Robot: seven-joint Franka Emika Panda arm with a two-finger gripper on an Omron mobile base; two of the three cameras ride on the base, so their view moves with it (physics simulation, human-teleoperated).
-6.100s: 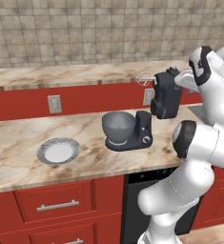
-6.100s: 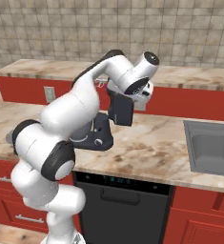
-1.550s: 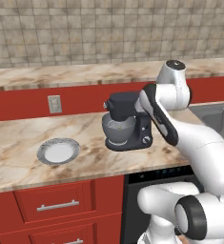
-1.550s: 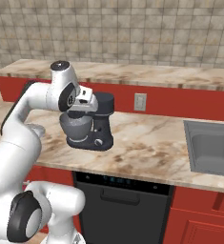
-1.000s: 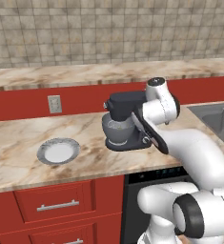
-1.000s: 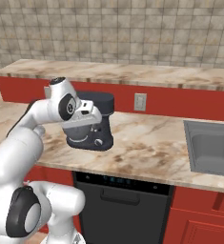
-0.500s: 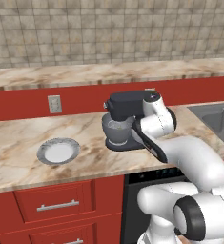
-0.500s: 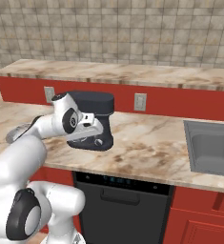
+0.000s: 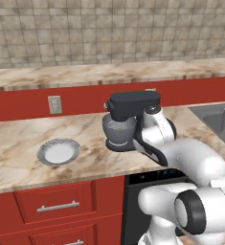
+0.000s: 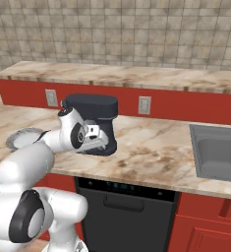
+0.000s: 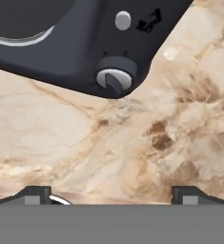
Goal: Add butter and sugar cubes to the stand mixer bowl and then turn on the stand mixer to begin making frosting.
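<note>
The black stand mixer (image 9: 132, 106) stands on the marble counter with its head down over the grey stand mixer bowl (image 9: 118, 132). My gripper (image 11: 111, 195) is open, low over the counter at the mixer's base, and holds nothing. In the hand view the round knob (image 11: 114, 78) on the dark base sits straight ahead, above the gap between my fingertips (image 11: 37, 194), a short way off. From the right base view my gripper (image 10: 101, 141) hangs against the near side of the stand mixer (image 10: 92, 108). The butter and the sugar cubes are out of view.
A grey-rimmed white plate (image 9: 59, 152) lies on the counter left of the mixer. A sink (image 10: 217, 150) is set into the counter at the right. Behind runs a red wall with outlets (image 10: 144, 105) under a raised ledge. A dishwasher (image 10: 127, 206) is below.
My hand has dropped from beside the mixer head to low at its base, now facing the knob. The jaws stay open; the mixer and plate have not moved.
</note>
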